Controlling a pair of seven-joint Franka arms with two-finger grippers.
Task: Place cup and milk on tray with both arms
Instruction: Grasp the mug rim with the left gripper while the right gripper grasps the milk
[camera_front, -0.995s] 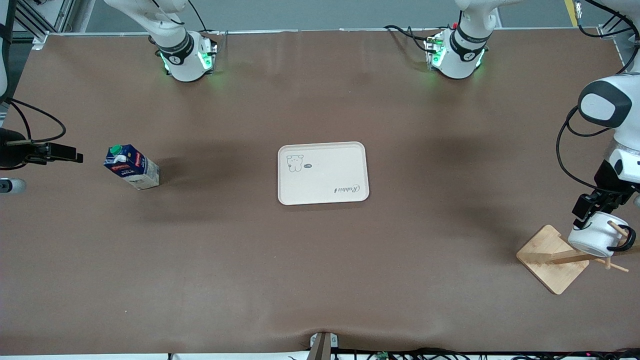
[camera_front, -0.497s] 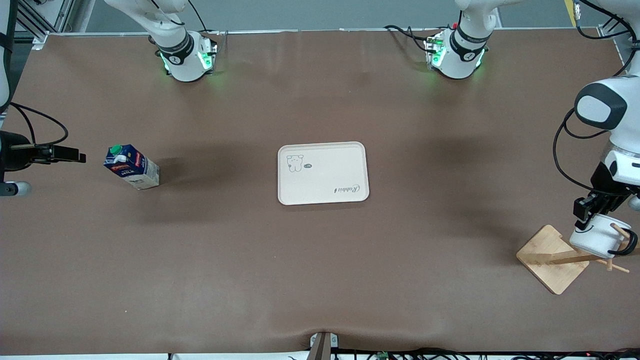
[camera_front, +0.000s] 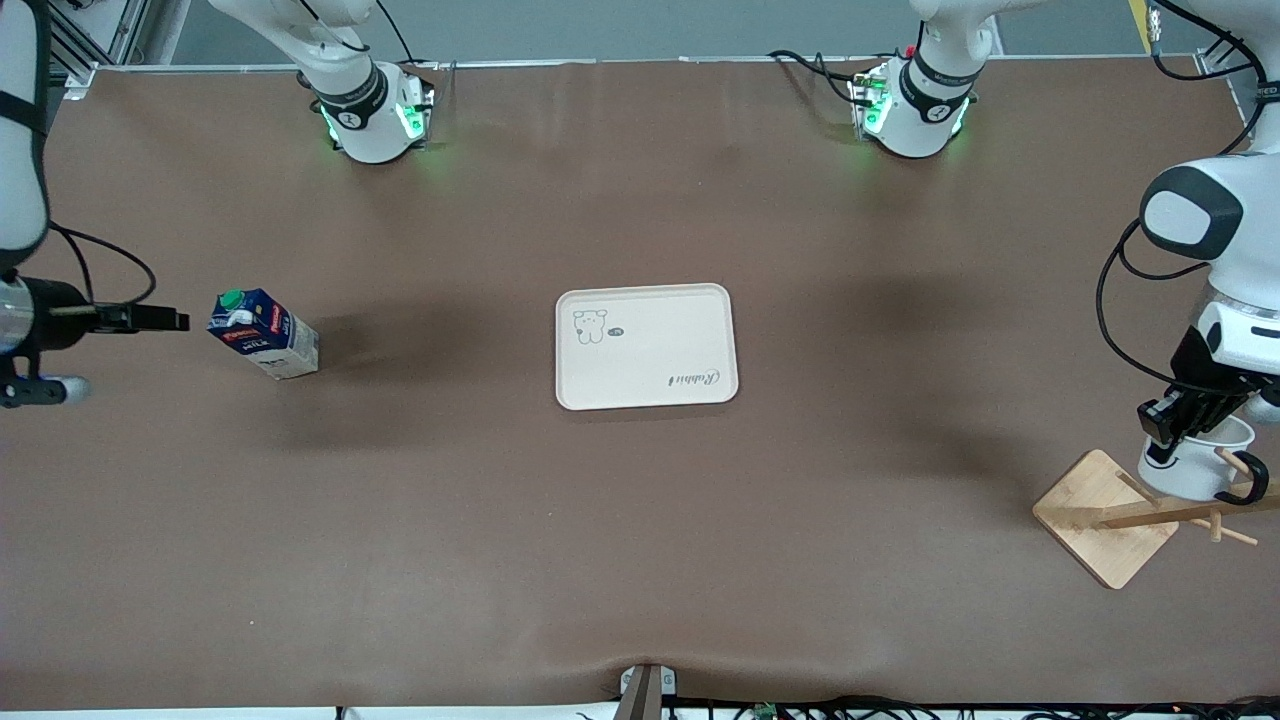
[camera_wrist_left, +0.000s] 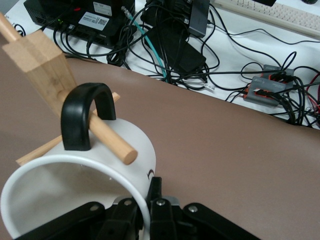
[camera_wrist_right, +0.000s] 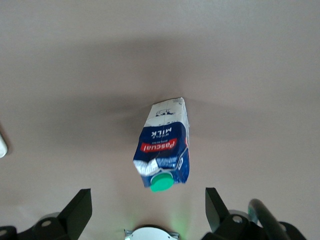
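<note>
The cream tray (camera_front: 645, 345) lies mid-table. The dark blue milk carton (camera_front: 265, 335) with a green cap stands toward the right arm's end of the table. My right gripper (camera_front: 165, 319) is open and empty, well above the carton's top and just short of it. In the right wrist view the carton (camera_wrist_right: 165, 147) lies ahead of the gripper (camera_wrist_right: 147, 210), between its spread fingers (camera_wrist_right: 77, 210). My left gripper (camera_front: 1185, 415) is shut on the rim of the white cup (camera_front: 1195, 472). In the left wrist view the gripper (camera_wrist_left: 148, 195) pinches the cup wall (camera_wrist_left: 135, 145). The cup's black handle (camera_wrist_left: 82, 115) is hooked over a wooden peg (camera_wrist_left: 112, 142).
A wooden stand with a square base (camera_front: 1100, 515) and slanted pegs is at the left arm's end, near the table's front edge. Its post (camera_wrist_left: 42, 65) shows in the left wrist view. Cables and electronics (camera_wrist_left: 170, 35) lie off the table edge.
My left gripper has closed on the cup, its handle still on the peg. My right gripper has moved closer to the milk carton.
</note>
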